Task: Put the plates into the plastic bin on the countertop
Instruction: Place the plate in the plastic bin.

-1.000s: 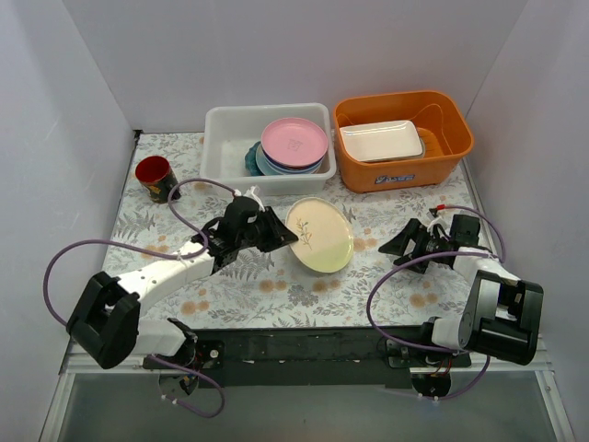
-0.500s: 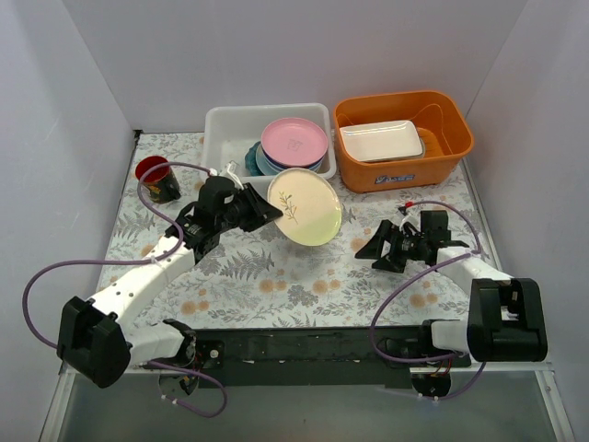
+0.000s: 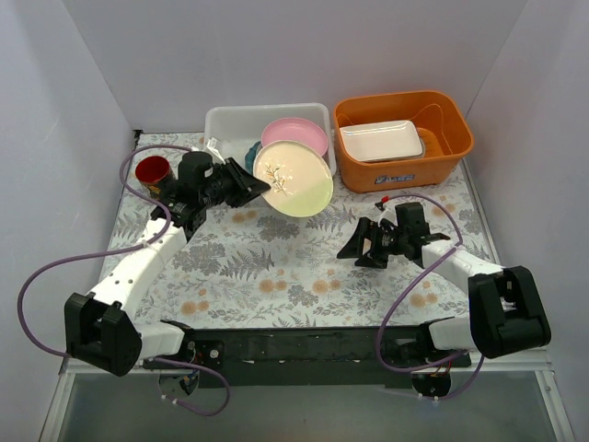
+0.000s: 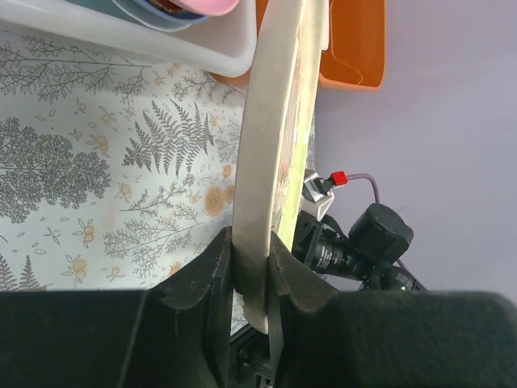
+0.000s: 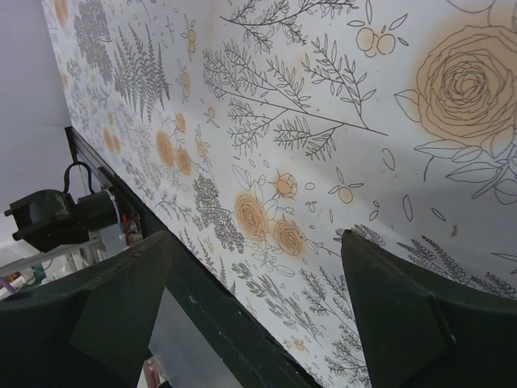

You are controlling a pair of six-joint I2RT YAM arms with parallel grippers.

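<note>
My left gripper [image 3: 253, 187] is shut on the rim of the cream leaf-patterned plate [image 3: 294, 179] and holds it tilted in the air at the front right corner of the white plastic bin [image 3: 221, 129]. In the left wrist view the plate [image 4: 271, 121] is edge-on between my fingers [image 4: 212, 275]. Inside the bin a pink plate [image 3: 296, 134] tops a stack, with a crumpled teal thing [image 3: 250, 152] beside it. My right gripper [image 3: 357, 249] is open and empty just above the floral countertop [image 3: 276, 267], right of centre.
An orange tub [image 3: 405, 138] holding a white rectangular tray [image 3: 381, 140] stands to the right of the bin. A red cup [image 3: 153, 172] sits at the far left. Purple cables loop off both arms. White walls close in three sides.
My left gripper has carried the cream plate up and back toward the bin, from mid-table to the bin's front right corner. My right gripper has moved left over the cloth.
</note>
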